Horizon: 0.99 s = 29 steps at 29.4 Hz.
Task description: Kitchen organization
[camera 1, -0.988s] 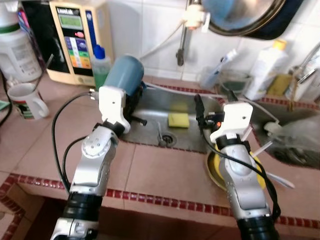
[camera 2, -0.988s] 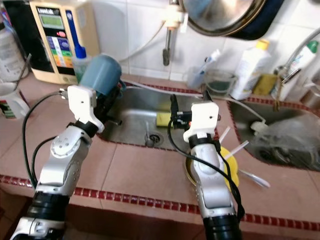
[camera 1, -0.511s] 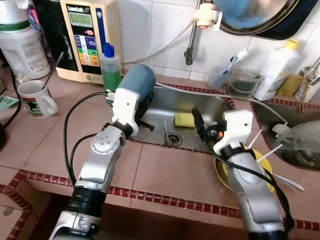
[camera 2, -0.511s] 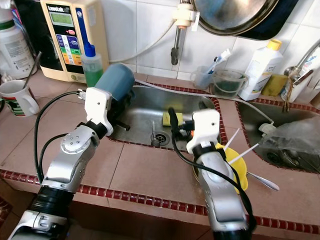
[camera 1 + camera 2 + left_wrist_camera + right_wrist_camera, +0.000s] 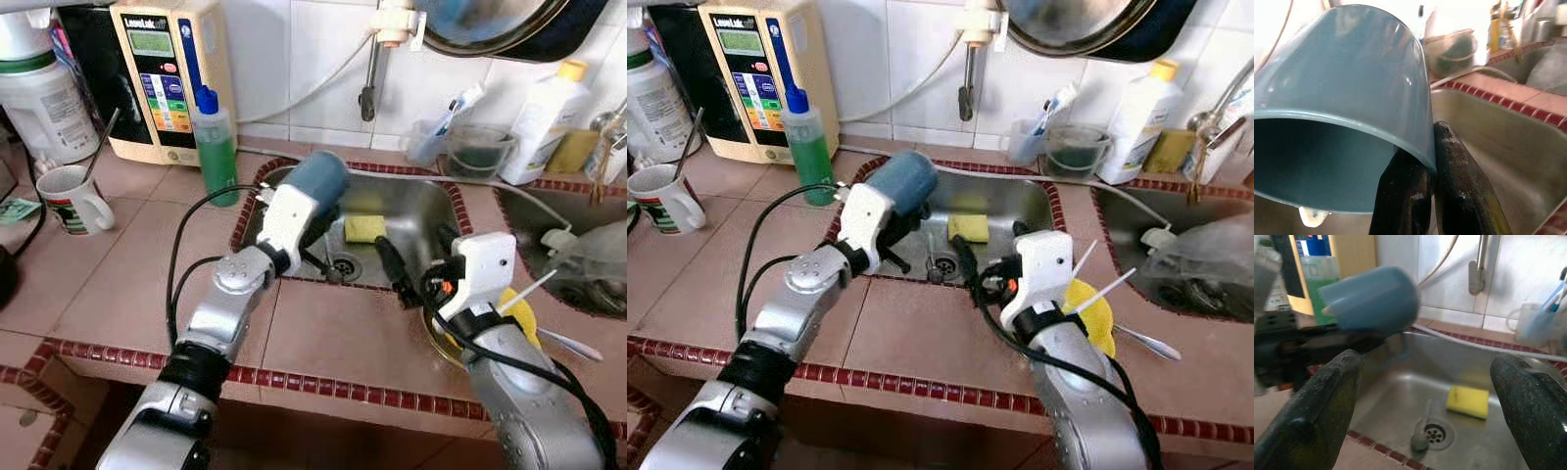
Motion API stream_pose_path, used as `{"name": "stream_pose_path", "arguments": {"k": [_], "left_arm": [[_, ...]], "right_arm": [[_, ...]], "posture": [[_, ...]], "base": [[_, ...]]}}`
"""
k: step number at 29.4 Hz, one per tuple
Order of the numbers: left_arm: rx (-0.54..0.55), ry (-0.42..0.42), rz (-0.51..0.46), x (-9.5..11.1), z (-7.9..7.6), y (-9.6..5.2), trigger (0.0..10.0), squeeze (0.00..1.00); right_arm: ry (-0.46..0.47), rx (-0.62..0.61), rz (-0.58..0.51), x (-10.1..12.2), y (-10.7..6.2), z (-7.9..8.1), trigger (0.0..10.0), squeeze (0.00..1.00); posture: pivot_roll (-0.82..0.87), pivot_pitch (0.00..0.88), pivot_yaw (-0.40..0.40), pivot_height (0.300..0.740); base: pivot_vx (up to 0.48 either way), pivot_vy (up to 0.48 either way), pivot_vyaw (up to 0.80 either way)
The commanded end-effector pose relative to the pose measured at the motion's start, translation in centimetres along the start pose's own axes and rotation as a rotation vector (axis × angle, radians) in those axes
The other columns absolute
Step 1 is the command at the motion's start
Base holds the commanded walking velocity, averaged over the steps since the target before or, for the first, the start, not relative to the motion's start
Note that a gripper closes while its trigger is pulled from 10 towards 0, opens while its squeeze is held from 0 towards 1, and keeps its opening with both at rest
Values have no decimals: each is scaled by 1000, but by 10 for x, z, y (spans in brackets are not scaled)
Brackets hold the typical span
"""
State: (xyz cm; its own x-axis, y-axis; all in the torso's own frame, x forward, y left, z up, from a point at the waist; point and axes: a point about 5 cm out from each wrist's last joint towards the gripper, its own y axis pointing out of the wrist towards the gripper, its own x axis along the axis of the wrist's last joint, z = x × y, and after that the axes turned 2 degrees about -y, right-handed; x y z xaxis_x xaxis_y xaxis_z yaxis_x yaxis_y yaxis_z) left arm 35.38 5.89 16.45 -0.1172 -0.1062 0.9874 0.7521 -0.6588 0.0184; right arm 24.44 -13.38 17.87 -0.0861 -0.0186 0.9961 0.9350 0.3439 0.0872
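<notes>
A blue-teal plastic cup [image 5: 318,181] hangs tilted on its side over the left part of the steel sink [image 5: 416,208]. My left gripper [image 5: 1432,161] is shut on its rim, one finger inside the cup [image 5: 1352,73] and one outside. My right gripper [image 5: 416,259] stands open at the sink's front right edge, with nothing between its fingers [image 5: 1317,416]. A yellow sponge [image 5: 364,228] lies in the sink bottom beside the drain, where a spoon [image 5: 1422,431] rests.
A yellow plate [image 5: 519,313] with white sticks sits on the counter by my right arm. A green soap bottle [image 5: 216,147], a water machine [image 5: 167,69] and a mug [image 5: 69,196] stand at the left. A white bottle [image 5: 544,98] stands at the back right.
The camera has shifted. My left gripper has carried the cup rightward, from the sink's back left corner to above the basin. The right gripper stays open near the sink's front edge.
</notes>
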Motion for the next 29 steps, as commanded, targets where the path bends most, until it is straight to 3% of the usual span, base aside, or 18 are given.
{"name": "stream_pose_path", "arguments": {"k": [1, 6, 16, 21, 29], "left_arm": [[-31, 39, -23, 8, 0, 5, 10000, 0], [-98, 60, -15, 12, 3, 15, 10000, 0], [-160, 49, 61, -1, 5, 21, 10000, 0], [-126, -20, 171, -14, 11, 20, 10000, 0], [-23, -48, 271, -23, 29, 14, 10000, 0]], "right_arm": [[7, 14, -7, 6, -4, 3, 10000, 0], [8, 44, 49, 7, -25, 7, 10000, 0], [5, 33, 98, 8, -43, 8, 10000, 0], [20, 15, 96, 10, -51, 10, 10000, 0], [24, -4, 110, 12, -61, 9, 10000, 0]], "posture": [[-117, 57, 42, 740], [-155, 74, 66, 740], [-200, 104, 101, 740], [-220, 112, 123, 740], [-233, 118, 137, 740]], "base": [[0, 0, 0], [0, 0, 0], [0, 0, 0], [0, 0, 0], [0, 0, 0]]}}
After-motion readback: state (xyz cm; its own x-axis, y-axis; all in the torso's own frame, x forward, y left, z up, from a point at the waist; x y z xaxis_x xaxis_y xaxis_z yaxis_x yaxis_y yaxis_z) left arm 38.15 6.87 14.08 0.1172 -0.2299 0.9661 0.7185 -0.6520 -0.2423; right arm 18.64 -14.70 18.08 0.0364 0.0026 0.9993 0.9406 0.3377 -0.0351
